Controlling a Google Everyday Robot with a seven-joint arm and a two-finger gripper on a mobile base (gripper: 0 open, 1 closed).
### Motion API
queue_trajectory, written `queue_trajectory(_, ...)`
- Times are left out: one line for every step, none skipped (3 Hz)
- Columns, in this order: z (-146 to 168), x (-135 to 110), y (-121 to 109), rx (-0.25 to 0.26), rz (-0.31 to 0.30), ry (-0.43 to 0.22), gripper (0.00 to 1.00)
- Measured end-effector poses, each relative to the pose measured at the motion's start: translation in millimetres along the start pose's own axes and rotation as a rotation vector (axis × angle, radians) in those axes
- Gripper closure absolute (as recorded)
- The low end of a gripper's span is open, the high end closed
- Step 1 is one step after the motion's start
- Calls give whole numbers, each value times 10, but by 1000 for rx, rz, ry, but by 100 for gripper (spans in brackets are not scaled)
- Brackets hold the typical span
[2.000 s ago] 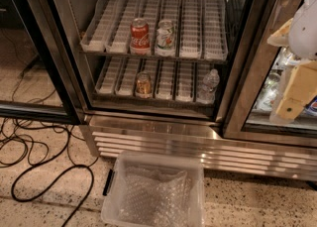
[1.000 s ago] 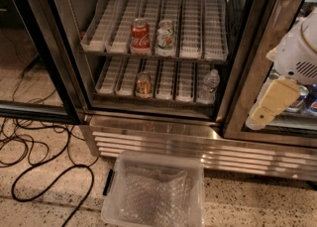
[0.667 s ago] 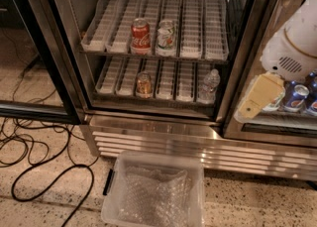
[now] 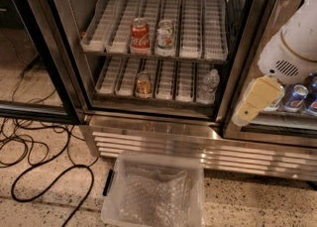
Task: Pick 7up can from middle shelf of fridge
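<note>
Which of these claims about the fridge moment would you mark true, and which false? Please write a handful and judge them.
1. The 7up can stands on the middle shelf right beside the red Coca-Cola can. True.
2. The tool is touching the 7up can. False: it hangs at the right of the view, lower than the middle shelf and well apart from the can.
3. A clear plastic bin sits on the floor in front of the fridge. True.
4. The amber can shares the 7up can's shelf. False: it stands on the lower rack.
</note>
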State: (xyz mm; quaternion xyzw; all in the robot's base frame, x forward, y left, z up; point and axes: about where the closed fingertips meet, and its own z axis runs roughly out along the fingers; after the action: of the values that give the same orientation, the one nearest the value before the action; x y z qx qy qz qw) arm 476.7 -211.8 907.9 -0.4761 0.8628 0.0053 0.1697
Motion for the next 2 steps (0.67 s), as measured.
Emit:
queue_trajectory(313, -235, 45, -35, 80, -93, 0)
queue_trajectory(577, -578, -144, -28, 222, -224, 0)
